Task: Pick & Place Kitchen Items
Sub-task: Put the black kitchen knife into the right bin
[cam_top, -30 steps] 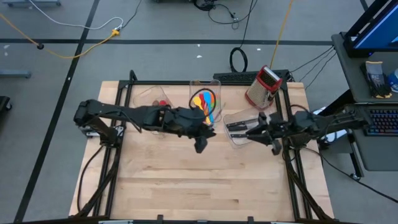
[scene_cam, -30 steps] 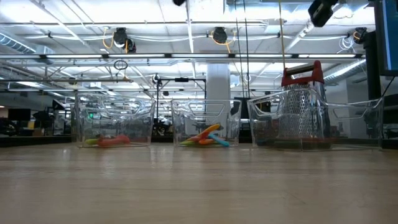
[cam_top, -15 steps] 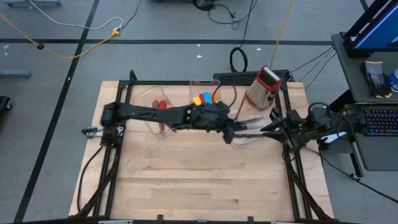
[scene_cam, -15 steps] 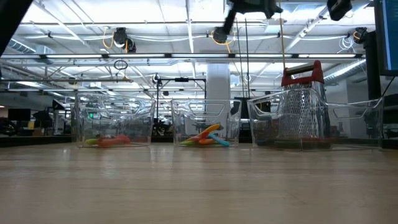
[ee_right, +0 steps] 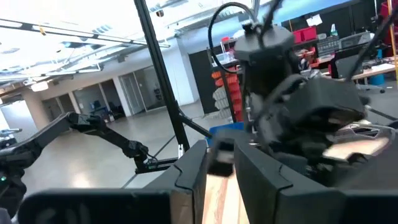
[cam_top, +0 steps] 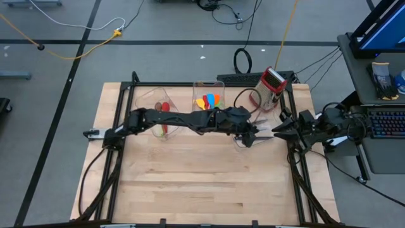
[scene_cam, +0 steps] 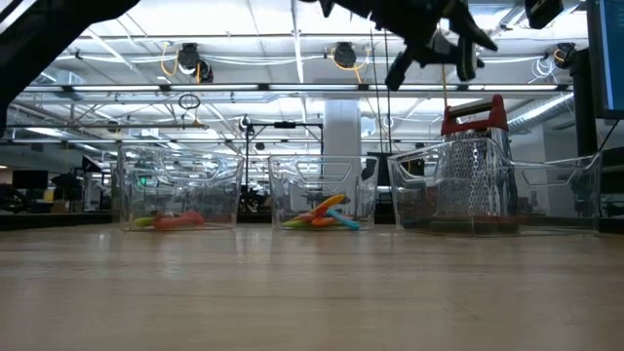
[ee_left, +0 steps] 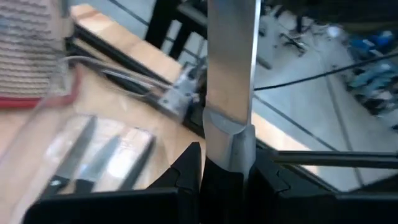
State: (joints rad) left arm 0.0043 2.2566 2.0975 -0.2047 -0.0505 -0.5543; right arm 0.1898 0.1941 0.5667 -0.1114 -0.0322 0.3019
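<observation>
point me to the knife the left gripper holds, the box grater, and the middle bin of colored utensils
knife [ee_left: 231, 74]: left wrist view, on the flat of the blade.
box grater [cam_top: 270, 88]: high view, on its red top.
middle bin [scene_cam: 278, 200]: low view, on its clear front wall.

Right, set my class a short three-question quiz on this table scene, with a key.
1. True or false: the left gripper is shut on a black-handled, silver-bladed knife.
2. Where is the red-topped metal box grater? A) upright at the far right of the wooden table; B) on the floor; C) lying flat mid-table.
3. Fill in: the colourful spatulas and spoons lie in the ___ of the three clear plastic bins.
Key: 1 true; 2 A; 3 middle.
</observation>
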